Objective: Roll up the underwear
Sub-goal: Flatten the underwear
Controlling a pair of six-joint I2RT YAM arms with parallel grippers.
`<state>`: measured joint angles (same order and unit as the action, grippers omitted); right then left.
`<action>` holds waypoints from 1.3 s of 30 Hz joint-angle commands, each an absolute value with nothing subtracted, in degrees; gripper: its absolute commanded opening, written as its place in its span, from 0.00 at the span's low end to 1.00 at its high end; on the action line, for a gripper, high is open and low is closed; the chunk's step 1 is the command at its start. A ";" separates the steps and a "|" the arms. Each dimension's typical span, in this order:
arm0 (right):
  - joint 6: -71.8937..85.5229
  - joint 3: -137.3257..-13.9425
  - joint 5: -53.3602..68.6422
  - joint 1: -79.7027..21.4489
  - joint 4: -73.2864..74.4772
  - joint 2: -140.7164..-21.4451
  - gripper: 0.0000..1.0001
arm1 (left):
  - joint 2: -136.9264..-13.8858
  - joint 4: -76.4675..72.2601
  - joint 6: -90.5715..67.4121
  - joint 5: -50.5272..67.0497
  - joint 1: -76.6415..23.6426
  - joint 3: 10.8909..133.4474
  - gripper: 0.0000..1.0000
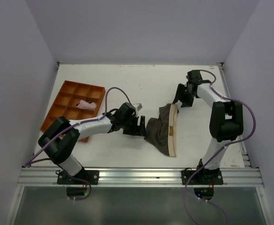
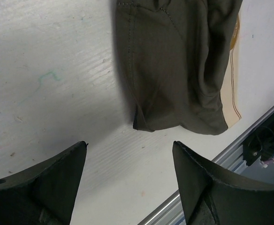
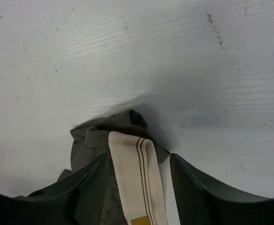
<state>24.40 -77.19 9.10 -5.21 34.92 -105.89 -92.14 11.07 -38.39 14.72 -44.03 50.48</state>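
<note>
- Underwear lies on the table between your two arms. The dark cloth is bunched, and the tan waistband runs down its right edge.
- Left gripper sits low over the table just left of the garment, with its jaws spread wide and nothing between them.
- On your left wrist view, a folded corner of the dark cloth lies ahead of the fingers and apart from them, with white table showing in the gap.
- Right gripper is at the far end of the garment, and its jaws stand well parted.
- On your right wrist view, the striped end of the waistband comes up between the two fingers and fills most of the gap. You cannot tell whether the pads touch it.
- Dark cloth bunches just beyond that band and throws a shadow on the table.
- Over on the far left sits an orange tray with a pink cloth in one compartment, well apart from both grippers.
</note>
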 commanded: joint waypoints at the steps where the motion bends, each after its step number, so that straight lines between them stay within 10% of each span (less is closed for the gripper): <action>1: 22.50 -81.03 11.69 -5.45 32.70 -108.44 0.58 | -94.12 7.03 -38.76 14.76 -44.38 50.62 0.76; 11: 20.39 -83.41 10.99 -5.36 32.69 -112.06 0.52 | -98.52 0.97 -39.90 18.28 -44.47 50.10 0.68; 20: 22.24 -79.64 12.48 -5.45 30.85 -110.92 0.45 | -101.69 -1.76 -39.47 21.71 -44.47 52.03 0.33; 24: 21.62 -76.83 12.31 -5.45 29.97 -109.42 0.36 | -101.51 -0.27 -37.89 20.83 -44.38 52.73 0.00; 31: 19.42 -75.58 7.92 -5.45 33.29 -106.00 0.00 | -104.06 9.48 -31.83 13.99 -43.16 61.68 0.00; 37: 25.83 -71.30 2.46 -5.54 37.97 -98.80 0.00 | -112.82 14.05 -26.81 10.22 -33.93 76.88 0.00; 39: 29.60 -66.13 1.94 -5.80 37.71 -95.47 0.00 | -115.47 19.14 -24.54 8.18 -32.35 82.50 0.19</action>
<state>23.66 -71.61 5.04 -5.37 35.03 -101.60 -112.07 12.82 -29.67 13.45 -35.42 75.13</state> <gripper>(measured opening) 0.010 0.134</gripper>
